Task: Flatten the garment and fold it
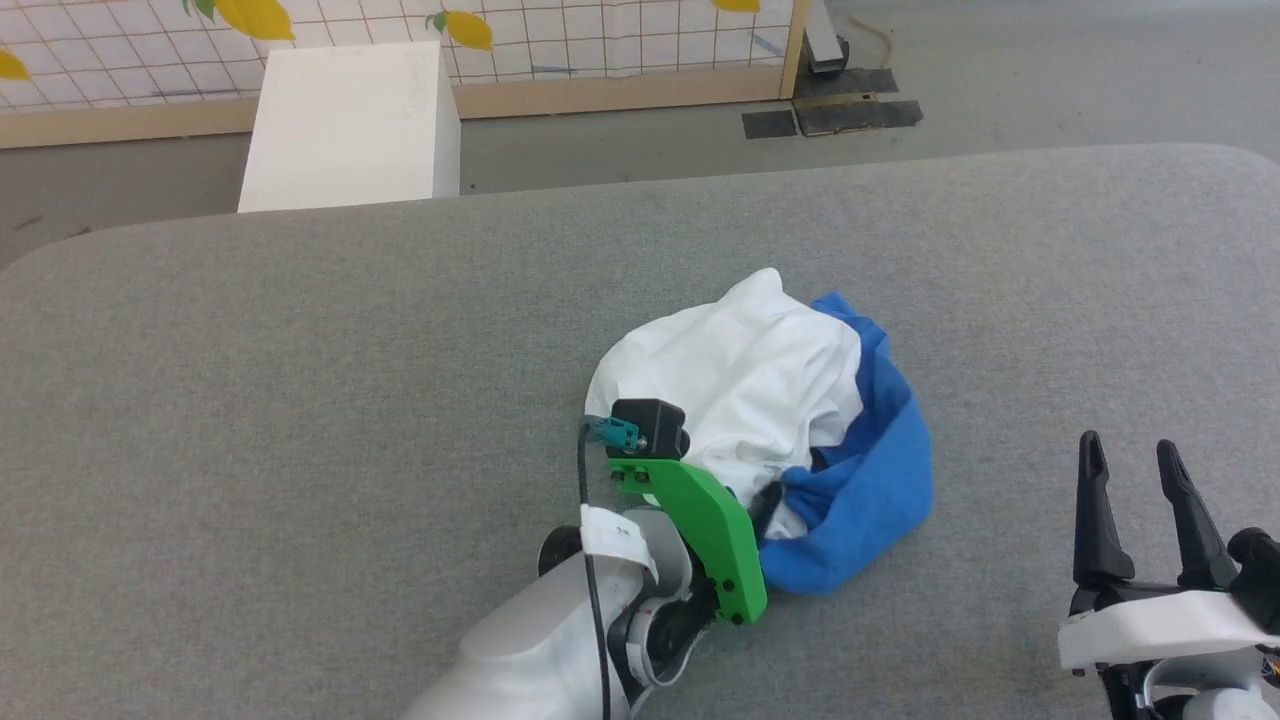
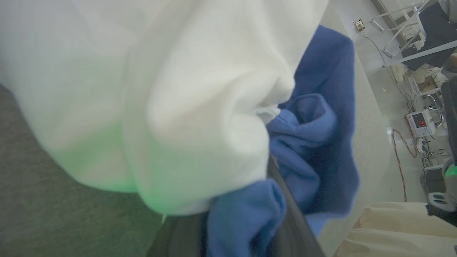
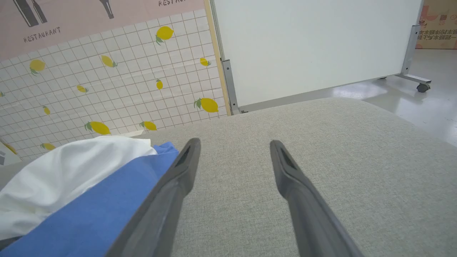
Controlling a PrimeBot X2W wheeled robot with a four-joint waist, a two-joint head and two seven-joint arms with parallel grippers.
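The garment [image 1: 760, 390] lies crumpled in a heap on the grey padded table [image 1: 300, 400], white body on top and blue sleeve fabric [image 1: 870, 480] bunched along its right and near side. My left gripper [image 1: 768, 503] reaches into the heap's near edge. In the left wrist view its dark fingers [image 2: 296, 221] are opening around a fold of blue fabric [image 2: 246, 217], with the white cloth [image 2: 160, 107] bulging just above. My right gripper [image 1: 1130, 455] stands open near the table's front right, apart from the garment [image 3: 71, 178], with nothing between its fingers [image 3: 234, 150].
A white box [image 1: 350, 120] stands on the floor beyond the table's far edge, in front of a lemon-patterned wall panel [image 1: 600, 40]. A white wheeled partition [image 3: 314, 46] stands behind the table's right end. Bare grey table spreads left of the garment.
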